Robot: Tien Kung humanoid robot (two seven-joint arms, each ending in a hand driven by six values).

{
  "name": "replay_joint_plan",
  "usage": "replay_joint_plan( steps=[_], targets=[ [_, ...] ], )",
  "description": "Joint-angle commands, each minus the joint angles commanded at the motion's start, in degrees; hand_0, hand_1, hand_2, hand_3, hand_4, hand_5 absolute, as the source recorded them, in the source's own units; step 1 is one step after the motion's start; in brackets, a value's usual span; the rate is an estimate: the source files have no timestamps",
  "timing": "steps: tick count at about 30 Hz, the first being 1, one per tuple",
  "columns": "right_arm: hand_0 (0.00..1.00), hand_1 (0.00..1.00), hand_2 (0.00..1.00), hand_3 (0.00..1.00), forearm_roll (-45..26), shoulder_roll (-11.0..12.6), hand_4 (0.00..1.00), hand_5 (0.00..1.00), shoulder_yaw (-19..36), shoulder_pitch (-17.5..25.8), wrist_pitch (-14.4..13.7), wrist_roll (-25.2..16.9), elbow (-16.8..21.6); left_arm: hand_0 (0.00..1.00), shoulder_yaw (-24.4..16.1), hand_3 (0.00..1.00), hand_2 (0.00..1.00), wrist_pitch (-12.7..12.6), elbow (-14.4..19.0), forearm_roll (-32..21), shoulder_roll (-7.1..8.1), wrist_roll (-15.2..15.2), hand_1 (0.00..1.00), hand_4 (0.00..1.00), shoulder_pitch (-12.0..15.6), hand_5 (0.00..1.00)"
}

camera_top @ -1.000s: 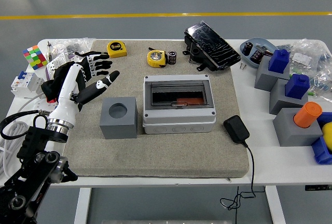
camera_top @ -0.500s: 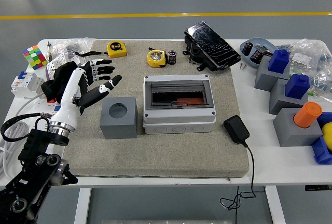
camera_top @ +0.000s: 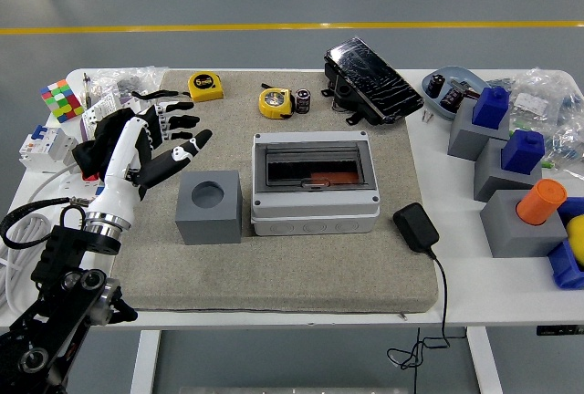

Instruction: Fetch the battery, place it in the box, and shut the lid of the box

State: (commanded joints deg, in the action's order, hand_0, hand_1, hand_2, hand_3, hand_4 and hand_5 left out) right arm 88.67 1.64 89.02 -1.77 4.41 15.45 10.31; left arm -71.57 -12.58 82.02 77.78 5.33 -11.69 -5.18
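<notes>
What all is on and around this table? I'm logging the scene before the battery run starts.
Box: 1, grey, dark lid shut, mat centre.
Battery: 1, dark, far mat edge.
Tape measures: 2, yellow, far mat edge.
Grey block with round hole: 1, left of box.
Black case: 1, far right of mat.
Power adapter: 1, black, mat's right edge.
Puzzle cube: 1, multicoloured, table's far left.
Grey stands: 3, holding two blue pieces and one orange, right side.
Bowl: 1, blue-grey, far right.
Left hand: 1, black, open, over mat's left.
</notes>
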Motion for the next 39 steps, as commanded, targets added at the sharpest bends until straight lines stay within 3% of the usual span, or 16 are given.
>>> replay_joint_plan(
  steps=[9,19,39],
  targets=[
    [0.642,0.666,0.675,0.608,-0.3,-0.1,0.992,0.600,-0.2,0.1,-0.1,0.0,0.0,0.533,-0.8,0.650,0.599,0.0,-0.8,-0.1,-0.18,0.0,0.622,0.920,0.5,0.369],
    [0.641,0.666,0.675,0.608,2.6,-1.1,0.992,0.600,3.3,0.9,-0.1,0.8,0.0,0.532,-0.3,0.651,0.596,0.2,-1.6,0.1,0.25,0.2,0.621,0.919,2.1,0.370],
    [0.642,0.666,0.675,0.608,2.9,-1.6,0.992,0.599,4.7,0.9,-0.3,1.0,0.0,0.529,-1.0,0.651,0.590,0.6,-1.0,0.7,1.12,0.3,0.618,0.916,3.6,0.367]
  ],
)
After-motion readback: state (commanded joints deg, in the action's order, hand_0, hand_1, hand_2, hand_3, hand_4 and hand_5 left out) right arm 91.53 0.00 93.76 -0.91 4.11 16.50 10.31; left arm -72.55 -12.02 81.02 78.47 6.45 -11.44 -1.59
